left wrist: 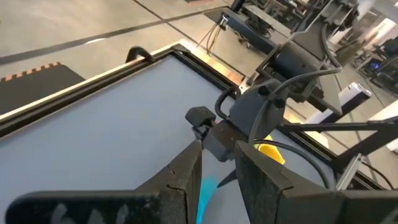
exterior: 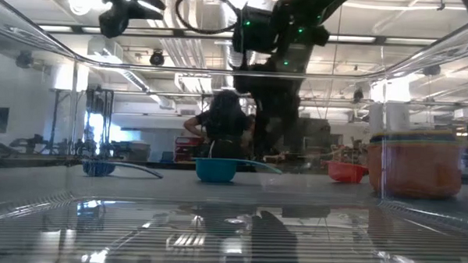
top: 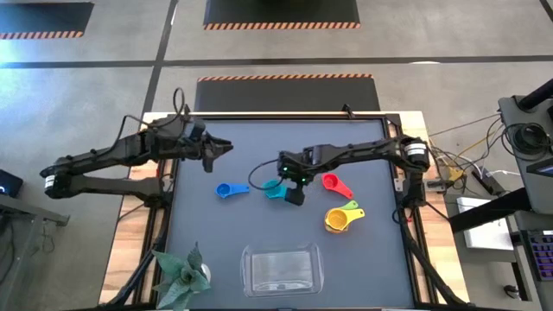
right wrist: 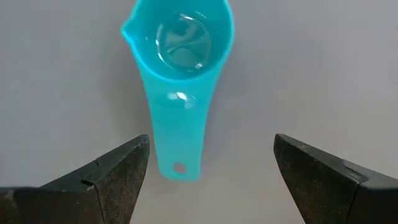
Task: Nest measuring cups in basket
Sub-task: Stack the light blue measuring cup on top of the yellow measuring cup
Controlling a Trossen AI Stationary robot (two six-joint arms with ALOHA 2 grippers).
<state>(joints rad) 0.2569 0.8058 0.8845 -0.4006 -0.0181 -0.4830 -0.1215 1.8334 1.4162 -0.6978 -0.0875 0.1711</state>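
Observation:
The teal measuring cup (top: 275,189) stands upright on the dark table. Its handle (right wrist: 179,146) points at my right gripper (right wrist: 211,140). That gripper hovers above it, open, with a finger on each side of the handle's free end and touching nothing. The blue cup (top: 229,190) lies to the teal cup's left and the red cup (top: 335,183) to its right. A nested stack with the yellow cup (top: 339,220) uppermost sits nearer the right edge. The clear basket (top: 281,269) rests at the near edge. My left gripper (top: 220,149) hangs in the air at the far left, its fingers a little apart.
A green-leaved toy plant (top: 181,276) stands at the near left corner beside the basket. The low view looks through the basket's clear wall (exterior: 424,44). Bare table lies between the cups and the basket. A person (exterior: 222,127) stands in the room beyond the table.

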